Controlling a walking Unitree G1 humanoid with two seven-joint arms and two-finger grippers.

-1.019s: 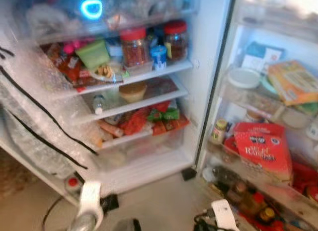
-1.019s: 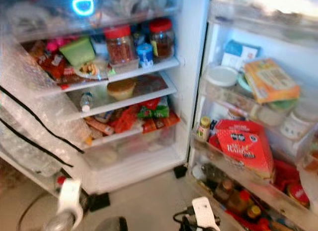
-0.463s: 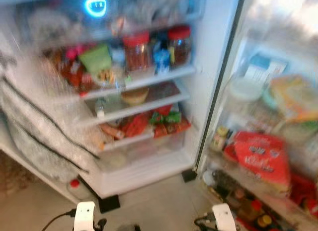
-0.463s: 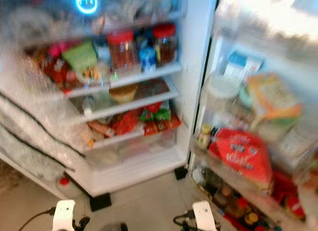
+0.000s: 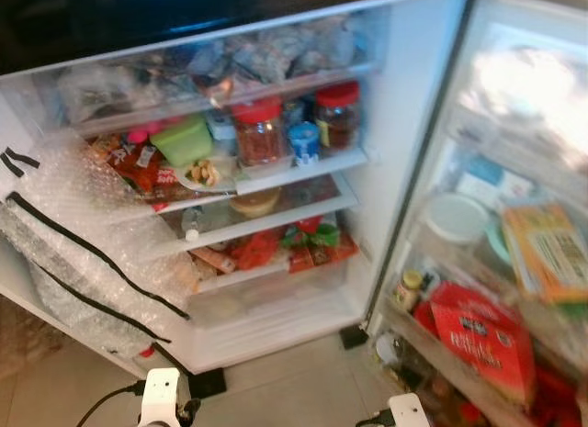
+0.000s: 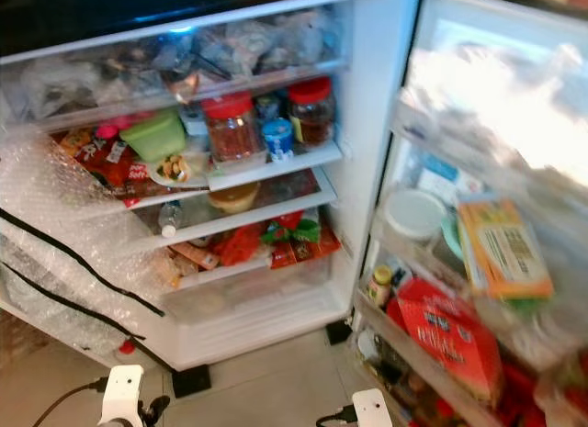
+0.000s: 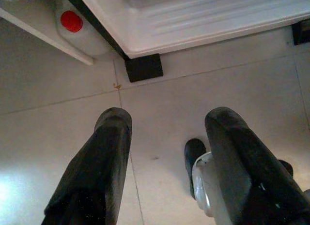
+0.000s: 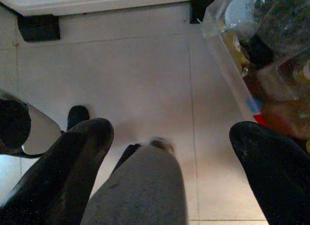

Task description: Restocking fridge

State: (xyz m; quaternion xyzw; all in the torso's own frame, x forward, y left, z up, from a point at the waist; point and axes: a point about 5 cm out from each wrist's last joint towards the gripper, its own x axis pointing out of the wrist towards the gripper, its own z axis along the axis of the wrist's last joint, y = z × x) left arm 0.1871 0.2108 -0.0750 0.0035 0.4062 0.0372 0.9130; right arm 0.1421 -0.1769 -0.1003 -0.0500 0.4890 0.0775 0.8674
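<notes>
Fridge [image 5: 404, 151]: stands open straight ahead of the robot, door [image 6: 496, 170] swung to the robot's right, shelves facing it
Shelves: packed; red-lidded jars [image 5: 260, 131] and a green tub [image 5: 182, 140] on the upper shelf, a bowl [image 5: 254, 203] below, red and green packets [image 5: 303, 243] lower still
Door racks: a red carton [image 5: 484, 340], a yellow box [image 5: 551, 257], a white lid [image 5: 457, 216], all lying tilted
Left gripper [image 7: 169, 162]: hangs low over the tiled floor [image 7: 193, 89], fingers spread apart, nothing between them
Right gripper [image 8: 169, 172]: also low, pointing down at the floor just beside the bottom door rack [image 8: 252, 55], fingers wide apart, empty
Item to restock: none is held and none can be picked out on the floor
Key relation: every shelf lies above and forward of both grippers; the main shelves sit nearer the left arm, the door racks nearer the right
Judgement: an item must be fetched before any shelf is reached; the bowl's shelf looks the likeliest to have free room
Risk: crowded shelf fronts leave little margin for the long fingers
</notes>
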